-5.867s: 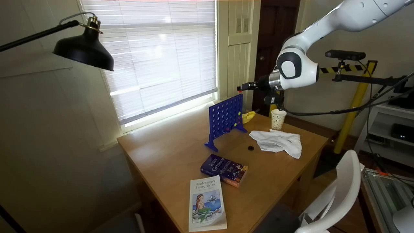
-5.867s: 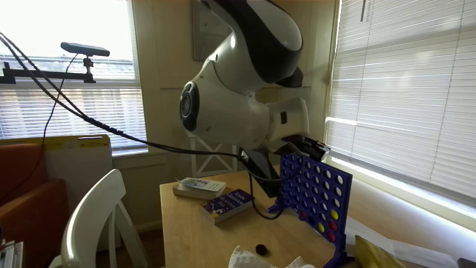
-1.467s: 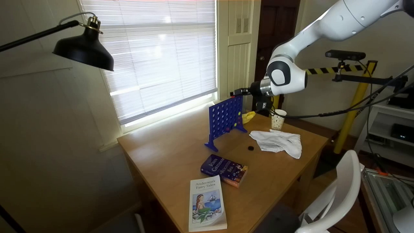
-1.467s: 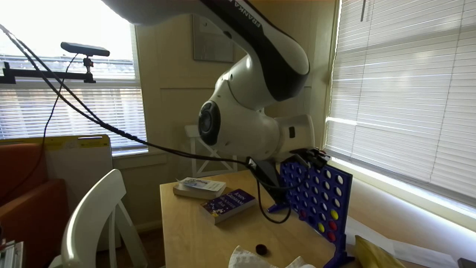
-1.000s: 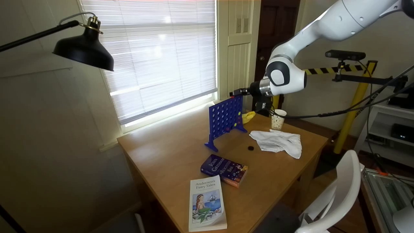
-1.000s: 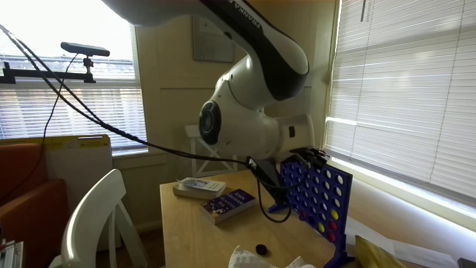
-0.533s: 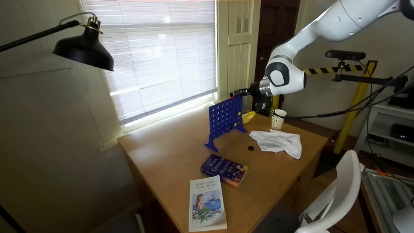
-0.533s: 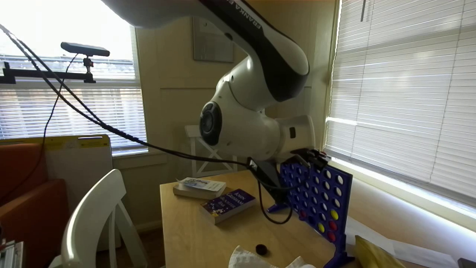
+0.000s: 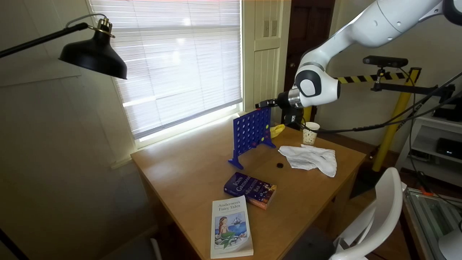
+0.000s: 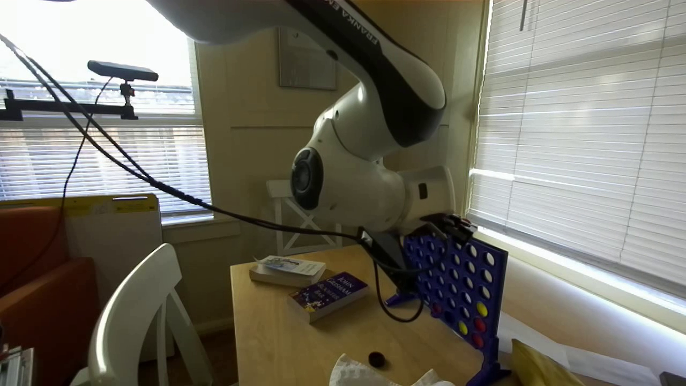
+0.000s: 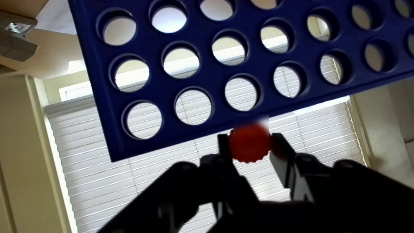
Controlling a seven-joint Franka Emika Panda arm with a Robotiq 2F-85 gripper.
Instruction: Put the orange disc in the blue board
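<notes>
One orange disc [image 11: 249,144]: set between the fingers [image 11: 225,149] of the gripper [image 11: 250,145], at the top edge of the blue board [image 9: 252,129]; whether any of it sits inside the board cannot be told.

One gripper, black: fingers parted by the disc's breadth only, bearing on its rim. In an exterior view it lies at twelve o'clock from the board's centre, carried on a white arm [image 9: 317,86] entering from two o'clock.

One blue board: upright on feet, pierced with rows of round holes. Lodged low in it, two yellow discs [image 10: 482,309] and three red discs [image 10: 479,324].

On the wooden counter [image 9: 187,169], read from the board's centre in an exterior view: yellow item [image 9: 277,130], just beside the board, three o'clock; patterned paper cup [image 9: 310,134], three o'clock, farther out; white cloth [image 9: 308,159], crumpled, four o'clock; small dark disc [image 9: 280,165], five o'clock; John Grisham paperback [image 9: 250,190], six o'clock; Fairy Tales paperback [image 9: 232,227], between six and seven.

About the counter: black lamp [image 9: 94,54], ten o'clock; white chair [image 9: 379,213], four o'clock; mounted camera [image 9: 385,61], two o'clock.
</notes>
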